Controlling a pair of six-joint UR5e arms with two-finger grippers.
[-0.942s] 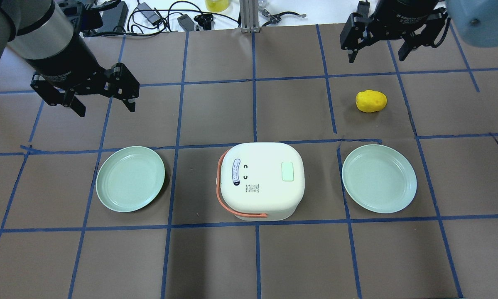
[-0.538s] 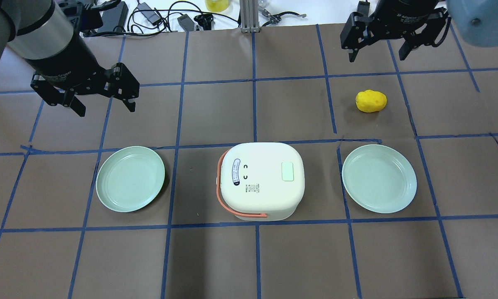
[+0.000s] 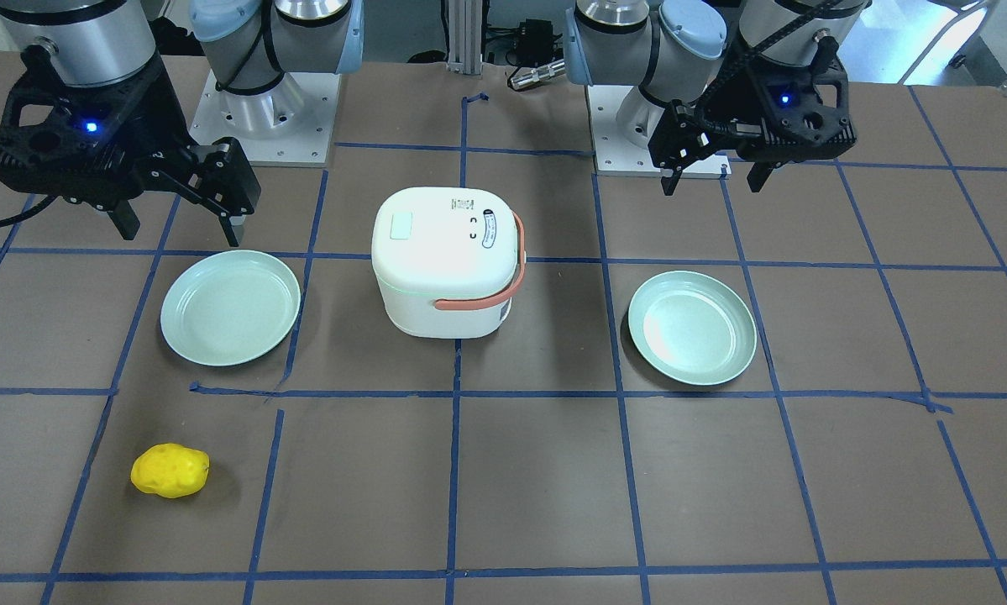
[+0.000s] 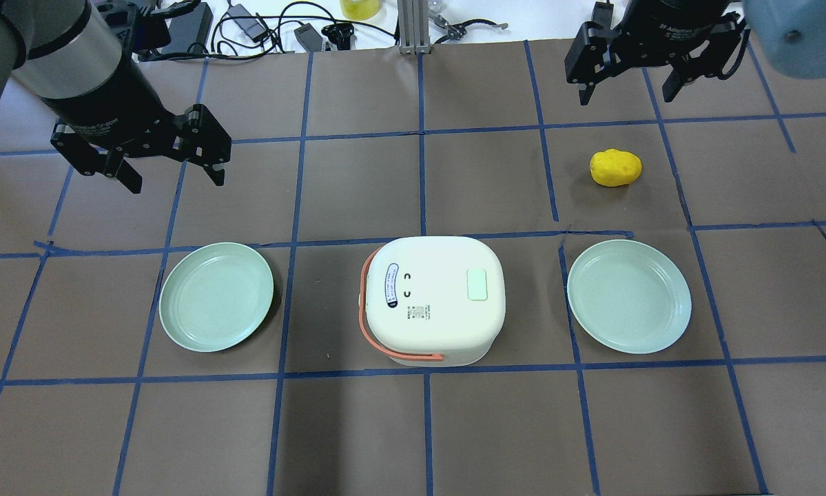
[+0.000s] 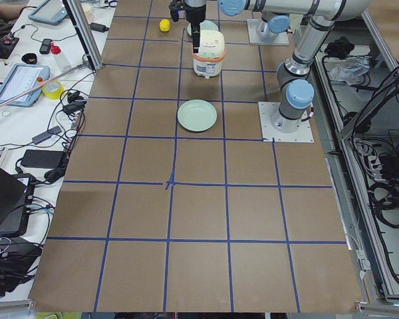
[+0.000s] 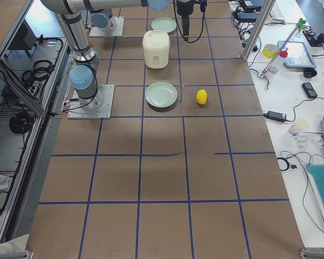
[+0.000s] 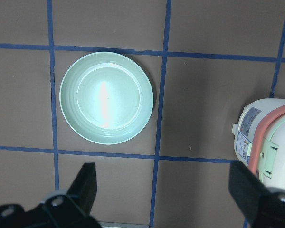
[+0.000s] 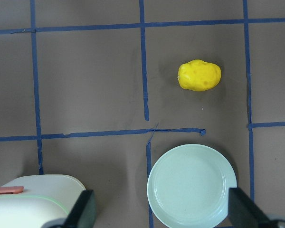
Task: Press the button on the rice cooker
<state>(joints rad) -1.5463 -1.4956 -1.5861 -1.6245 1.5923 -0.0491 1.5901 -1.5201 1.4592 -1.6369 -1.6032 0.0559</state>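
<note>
The white rice cooker (image 4: 433, 324) with an orange handle stands at the table's middle, lid shut. Its pale green button (image 4: 477, 284) is on the lid top, and also shows in the front view (image 3: 402, 227). My left gripper (image 4: 176, 180) hangs open and empty, back and left of the cooker, above bare table. My right gripper (image 4: 623, 98) hangs open and empty at the far right, behind the yellow potato (image 4: 615, 168). The left wrist view shows the cooker's handle side (image 7: 270, 142). The right wrist view shows its corner (image 8: 38, 199).
A green plate (image 4: 216, 296) lies left of the cooker and another green plate (image 4: 629, 296) lies right of it. Cables and chargers (image 4: 247, 27) lie beyond the table's back edge. The arm bases (image 3: 259, 109) stand in front of the cooker.
</note>
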